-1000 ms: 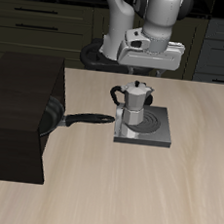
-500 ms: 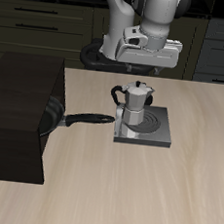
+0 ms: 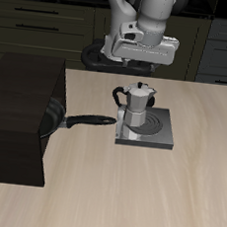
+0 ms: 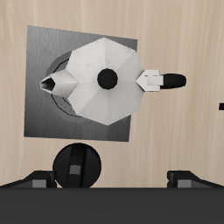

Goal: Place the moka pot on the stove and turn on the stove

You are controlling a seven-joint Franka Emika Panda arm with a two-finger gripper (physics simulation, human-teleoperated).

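Observation:
The silver faceted moka pot (image 3: 135,105) stands upright on the flat grey stove (image 3: 155,136), with its black handle pointing toward the frying pan. My gripper (image 3: 140,67) hangs open and empty above the pot, not touching it. The wrist view looks straight down on the moka pot (image 4: 106,79), which covers most of the dark coil on the stove (image 4: 39,52). The stove's black knob (image 4: 77,164) sits close to my gripper (image 4: 114,178), whose fingers are wide apart. The coil does not glow.
A black frying pan (image 3: 55,117) lies beside the stove with its handle (image 3: 87,121) reaching toward it. A large black box (image 3: 15,120) stands beside the pan on that side. Dark cabinets run along the back.
My gripper has risen a little and drifted toward the black box's side. The moka pot and stove have not moved.

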